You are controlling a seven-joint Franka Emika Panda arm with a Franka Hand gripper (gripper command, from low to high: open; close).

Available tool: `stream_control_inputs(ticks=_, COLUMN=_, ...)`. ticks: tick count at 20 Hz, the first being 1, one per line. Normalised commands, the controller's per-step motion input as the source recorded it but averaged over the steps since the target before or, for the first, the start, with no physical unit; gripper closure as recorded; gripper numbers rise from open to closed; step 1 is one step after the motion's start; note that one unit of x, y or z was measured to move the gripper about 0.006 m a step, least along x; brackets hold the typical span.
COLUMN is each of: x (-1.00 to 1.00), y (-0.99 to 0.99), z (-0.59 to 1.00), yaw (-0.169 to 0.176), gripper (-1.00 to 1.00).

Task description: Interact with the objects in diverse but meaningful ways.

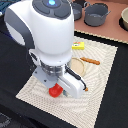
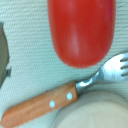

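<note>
The pincer [image 1: 56,89] hangs low over the near part of the pale woven cloth mat [image 1: 30,91], and whether its jaws stand apart or together I cannot tell: the white arm body hides them in the exterior view and the wrist view shows only part of one finger. Right under the wrist camera lies the red, smooth, rounded toy tomato [image 2: 81,31], seen in the exterior view as a red patch [image 1: 55,90] on the mat just at the arm's lower end. Just beside it rests a fork with a brown riveted wooden handle and metal tines [image 2: 70,94]; the likeliest mishap, in my judgement, is a descending finger catching that handle or the tines and dragging the fork, or the round, glossy tomato squirting sideways if squeezed off centre. A pale round wooden disc [image 2: 92,113] sits just past the fork, crowding any approach from that side. Farther back on the mat lie an orange-brown stick-like piece [image 1: 91,61] and a flat yellow rectangular box [image 1: 78,46]. Beyond the mat, on a pinkish-brown surface [image 1: 116,95], stand two grey metal pots [image 1: 96,14], well apart from the work and no hindrance.
</note>
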Motion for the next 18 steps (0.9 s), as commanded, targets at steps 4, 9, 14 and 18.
stream_control_inputs(ticks=4, x=-0.05, y=0.30, z=0.44, yaw=0.245, gripper=-1.00)
stream_control_inputs(ticks=9, x=-0.13, y=0.33, z=0.25, yaw=0.241, gripper=-1.00)
stream_control_inputs(ticks=14, x=-0.23, y=0.42, z=0.13, yaw=0.216, gripper=-1.00)
stream_control_inputs(ticks=18, x=-0.33, y=0.45, z=0.05, yaw=0.203, gripper=-1.00)
